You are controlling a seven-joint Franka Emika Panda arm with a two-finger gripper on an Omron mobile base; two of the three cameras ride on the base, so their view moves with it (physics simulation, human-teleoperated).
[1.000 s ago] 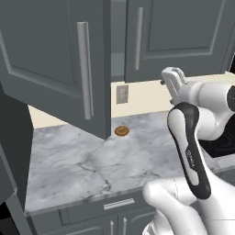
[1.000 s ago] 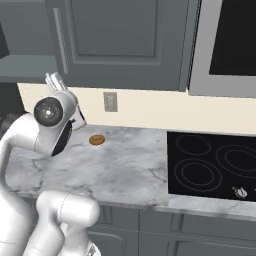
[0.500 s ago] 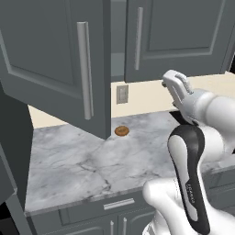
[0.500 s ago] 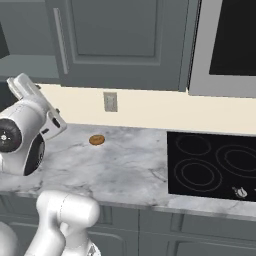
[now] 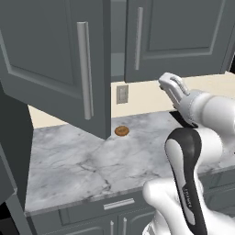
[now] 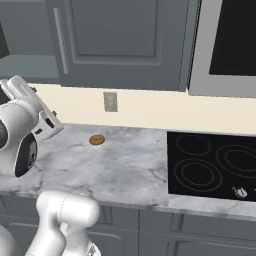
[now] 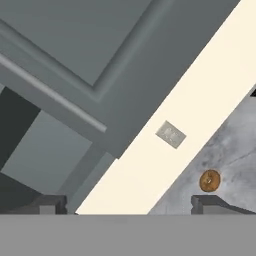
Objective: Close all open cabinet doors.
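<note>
One cabinet door (image 5: 50,59) stands open at the left, swung out over the counter, its long silver handle (image 5: 85,69) facing me. The door beside it (image 5: 176,36) is shut; it also shows in the right base view (image 6: 125,40) and the hand view (image 7: 150,45). My gripper (image 5: 172,85) hangs in the air to the right of the open door, below the shut one, above the counter's back. In the hand view its fingertips (image 7: 47,204) stand wide apart with nothing between them, so the gripper (image 7: 128,205) is open. It faces the shut door's handle and the open cabinet's inside (image 7: 50,150).
A small brown doughnut (image 5: 121,131) lies on the marble counter (image 5: 82,165) below a wall outlet (image 5: 122,94). A black cooktop (image 6: 215,165) lies to the right, with a microwave (image 6: 230,45) above it. Drawer fronts run under the counter edge.
The hand has swung left in the right base view and the arm's elbow has dropped lower. The doors and the doughnut have not moved. The jaws stay wide.
</note>
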